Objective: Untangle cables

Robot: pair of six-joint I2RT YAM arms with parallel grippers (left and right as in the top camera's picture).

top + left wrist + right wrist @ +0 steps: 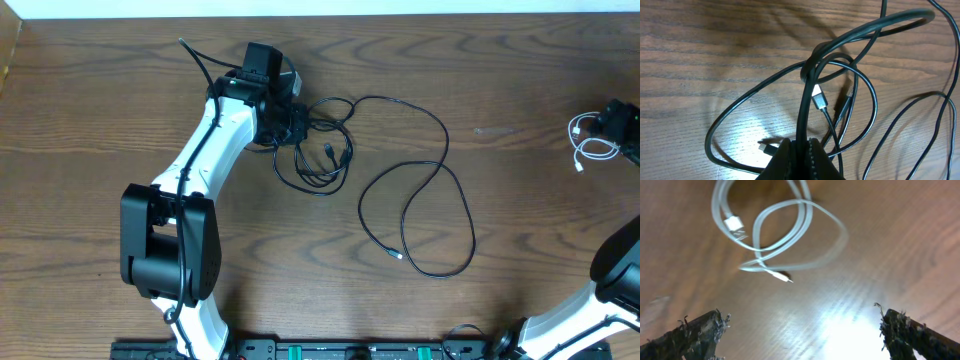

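The black cables (804, 110) sit knotted up middle-left of the worktop (300, 270) with one long loop trailing right; the white cable (735, 224) lies alone by the right edge. Left fingers (780, 165) pinch a strand of the black knot, right fingers (700, 330) are spread wide, holding nothing. I'd say white's sorted, next is pulling the blacks apart, with plenty of bare wood toward the near edge.

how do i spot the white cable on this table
Go to the wooden table's far right edge, away from the black cable tangle. There a short, thin white cord lies loosely coiled by the open right gripper. It is the only white one; the others are black.
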